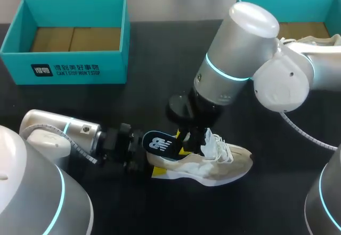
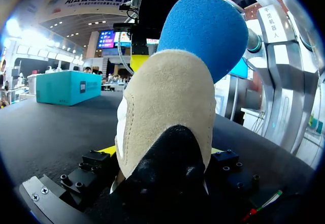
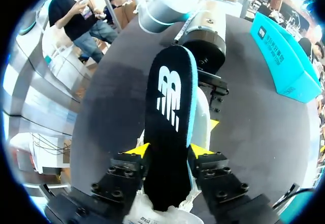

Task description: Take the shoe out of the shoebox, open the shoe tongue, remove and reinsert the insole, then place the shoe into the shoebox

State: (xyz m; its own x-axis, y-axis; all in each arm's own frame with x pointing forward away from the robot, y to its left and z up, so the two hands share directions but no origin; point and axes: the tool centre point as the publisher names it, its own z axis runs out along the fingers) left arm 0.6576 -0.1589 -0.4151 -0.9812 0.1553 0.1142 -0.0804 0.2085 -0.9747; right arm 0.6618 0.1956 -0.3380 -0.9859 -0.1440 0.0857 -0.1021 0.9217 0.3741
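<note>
Item: low beige suede shoe (image 1: 226, 165) with white laces and a pale sole. It lay out of any box on the black table (image 1: 160, 86), near the middle, toe to the right and heel to the left.

Item: left gripper (image 2: 162, 155). It came in low from the near left with its yellow-tipped fingers closed on the shoe's heel from both sides. This looked to me like a brace, so the shoe would not slide or lift while the other arm worked.

Item: dark foam insole (image 1: 160, 143) with a blue underside and a white logo. It was raised over the heel, its front end dipping towards the shoe's mouth beside the laces.

Item: right gripper (image 3: 168, 152). It reached down from the far right, fingers clamped across the insole's width. Whether the insole was on its way out or in could not be told; I judged it the insole step either way.

Item: teal open cardboard shoebox (image 1: 64, 67) with a brown floor, at the far left, well apart from the shoe. It was presumably left clear for the return.

Item: second teal box (image 1: 298, 3), at the far right, partly hidden behind the right arm.
</note>
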